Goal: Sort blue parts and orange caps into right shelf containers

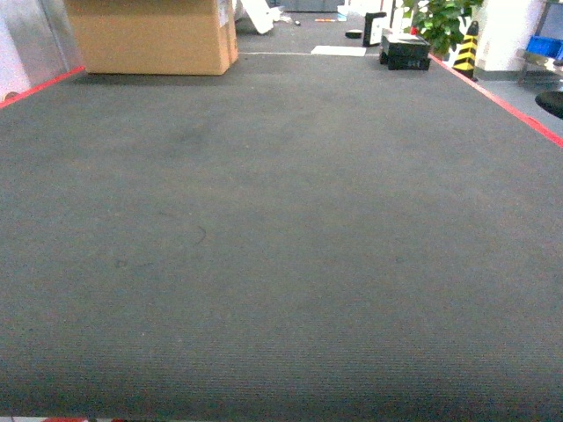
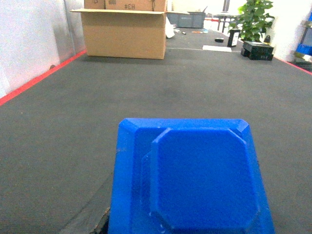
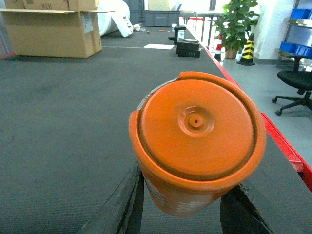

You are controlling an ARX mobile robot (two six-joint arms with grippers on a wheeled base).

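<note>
A blue part [image 2: 195, 175], a flat square piece with a raised octagonal face, fills the lower middle of the left wrist view. My left gripper [image 2: 187, 219] is shut on it; only one dark finger [image 2: 92, 217] shows at its lower left. In the right wrist view an orange cap [image 3: 197, 139], round with a small centre dimple, sits tilted between two dark fingers [image 3: 124, 204]. My right gripper [image 3: 183, 200] is shut on it. Both pieces hang above dark grey carpet. Neither gripper appears in the head view.
Grey carpet [image 1: 281, 246] edged by red strips [image 1: 501, 104] stretches ahead. A cardboard box [image 1: 149, 35] stands far left, black cases [image 1: 405, 51] and a plant [image 1: 440, 22] far right. Blue containers on a shelf [image 3: 297, 29] and an office chair [image 3: 295, 85] lie beyond the right edge.
</note>
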